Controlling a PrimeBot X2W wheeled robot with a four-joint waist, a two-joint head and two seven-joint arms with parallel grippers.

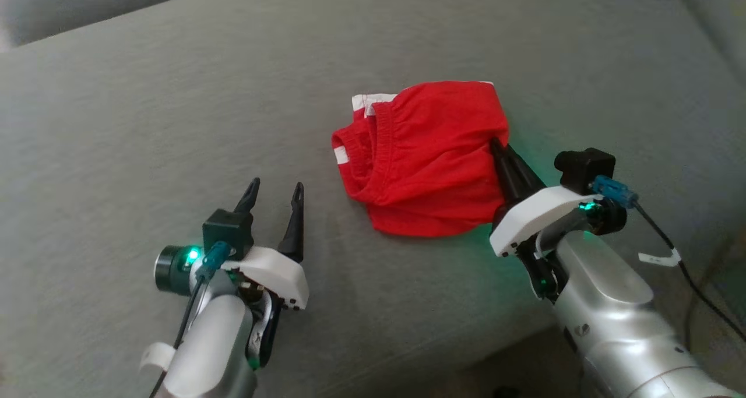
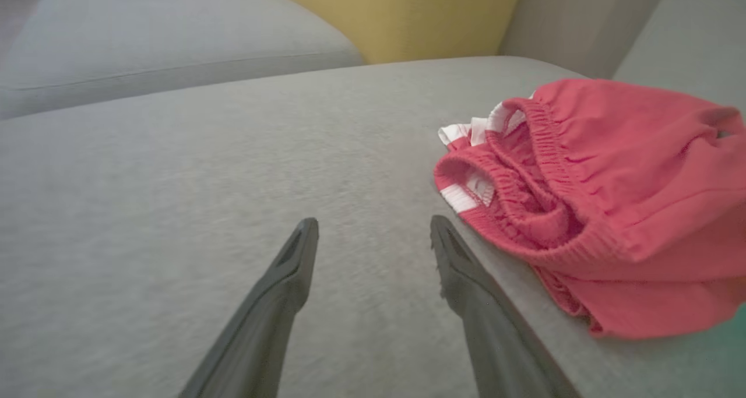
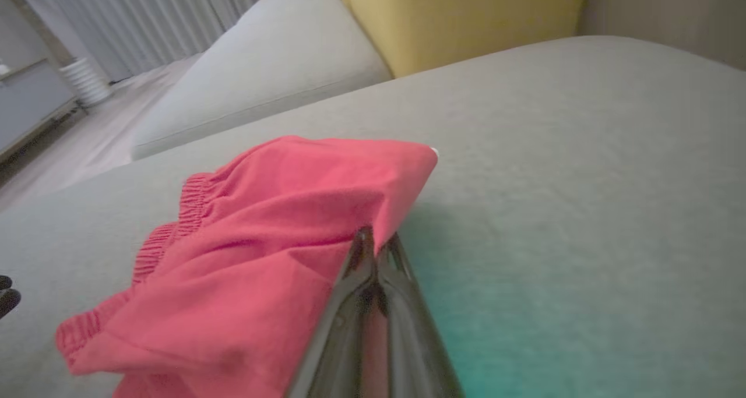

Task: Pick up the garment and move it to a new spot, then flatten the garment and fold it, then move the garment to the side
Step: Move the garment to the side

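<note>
Garment (image 1: 425, 159) in closed R fingers (image 1: 513, 173); L fingers (image 1: 294, 223) wide

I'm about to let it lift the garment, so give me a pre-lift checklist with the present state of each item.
1. Right gripper shut on the garment at its edge: ok.
2. Bite deep enough to survive a lift: cannot tell, fabric covers the tips.
3. Left gripper open and apart from the cloth: ok.
4. Garment lying flat: not ok, it is bunched.
5. Room on the grey cushion for a new spot: ok.
</note>
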